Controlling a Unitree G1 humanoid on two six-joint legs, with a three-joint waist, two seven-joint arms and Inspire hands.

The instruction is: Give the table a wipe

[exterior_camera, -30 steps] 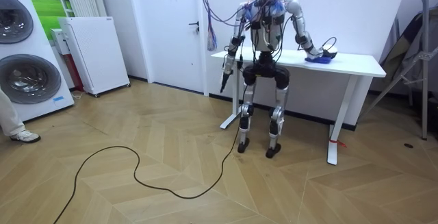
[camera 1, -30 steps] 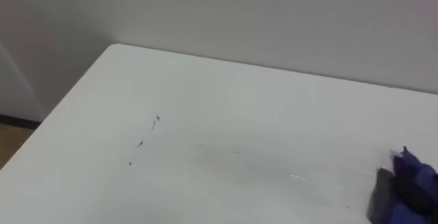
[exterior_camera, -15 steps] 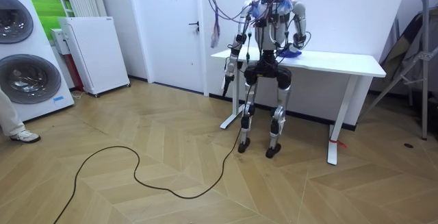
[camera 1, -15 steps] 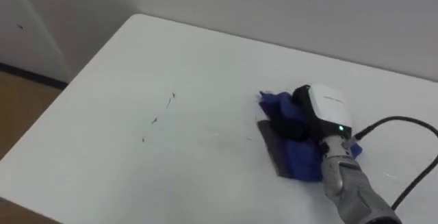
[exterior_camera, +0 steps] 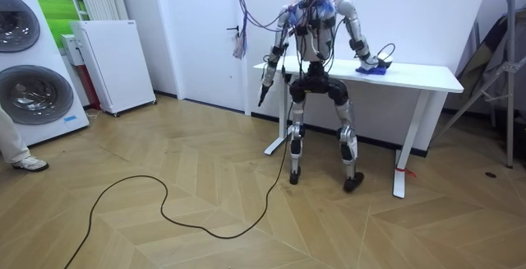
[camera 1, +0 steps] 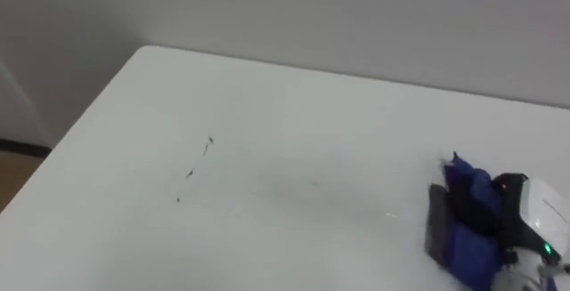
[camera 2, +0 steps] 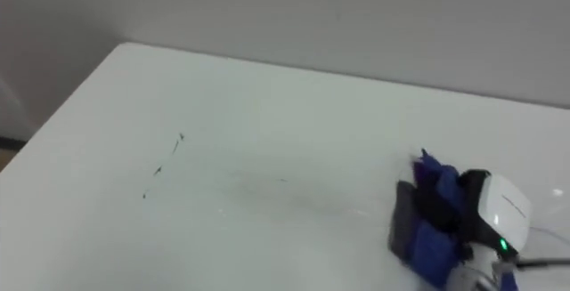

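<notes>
1. Table [camera 1: 294, 104]: one white top against a pale wall [camera 1: 356, 15]. Its left edge and rounded far corner lie well to the left of the right hand [camera 1: 532, 213], with a strip of wood floor [camera 1: 13, 171] showing past that edge.
2. Three small dark specks [camera 1: 191, 173] sit in a slanting line on the top, well left of the right hand and nearer the left edge than the middle.
3. Between the specks and the hand the top is bare white, and there is open surface from the near edge to the far edge by the wall.
4. One blue cloth [camera 1: 467, 224] lies bunched on the table under and just left of the right hand, touching it. A dark flat part of the bundle faces left.
5. The right hand rests on the cloth at the right of the eye views, its white back upward. Whether it grips the cloth or only presses on it cannot be told.
6. In the room view the robot stands at the table's long side, near the end on the room view's left, with its feet apart and open wood floor behind it.
7. The left hand [exterior_camera: 262, 96] hangs low beside that end of the table, off the top and well apart from the cloth. Its state cannot be told.
</notes>
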